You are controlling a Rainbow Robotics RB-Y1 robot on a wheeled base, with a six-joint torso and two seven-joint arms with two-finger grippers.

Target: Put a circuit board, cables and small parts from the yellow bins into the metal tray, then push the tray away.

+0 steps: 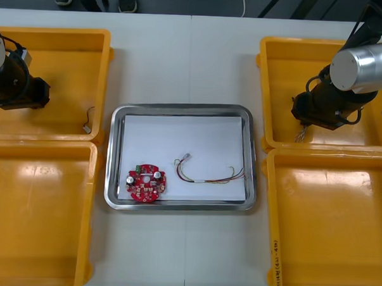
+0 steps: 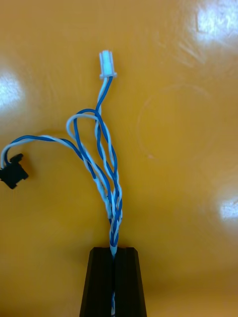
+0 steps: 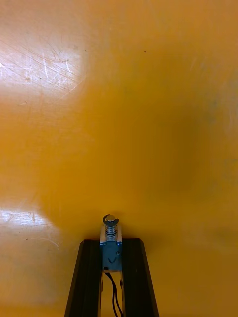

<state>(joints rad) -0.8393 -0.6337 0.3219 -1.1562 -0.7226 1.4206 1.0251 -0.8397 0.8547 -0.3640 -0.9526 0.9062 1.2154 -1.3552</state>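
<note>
From above, the metal tray is sitting mid-table between the yellow bins, white inside, with a strip of bare table showing on every side of it. A round red circuit board is lying in its near-left corner, and a red and yellow cable is curling just beside it toward the right wall. The left gripper is hanging over the far left bin, around its middle. A loose small part is resting by that bin's inner near corner, well apart from the gripper. The right gripper is hovering in the far right bin, near its front wall, with strands dangling beneath it. Both near bins are lying open.

At the right wrist, the fingers are pressing together on a twisted blue and white cable. It is looping upward from them to a white plug, while another strand is trailing off to a black plug. Bare bin floor is spreading all round.

At the left wrist, the fingers are pinching a small metal part with a blue body, thin black wires running down between them. The bin floor around it is showing plain and scuffed.
</note>
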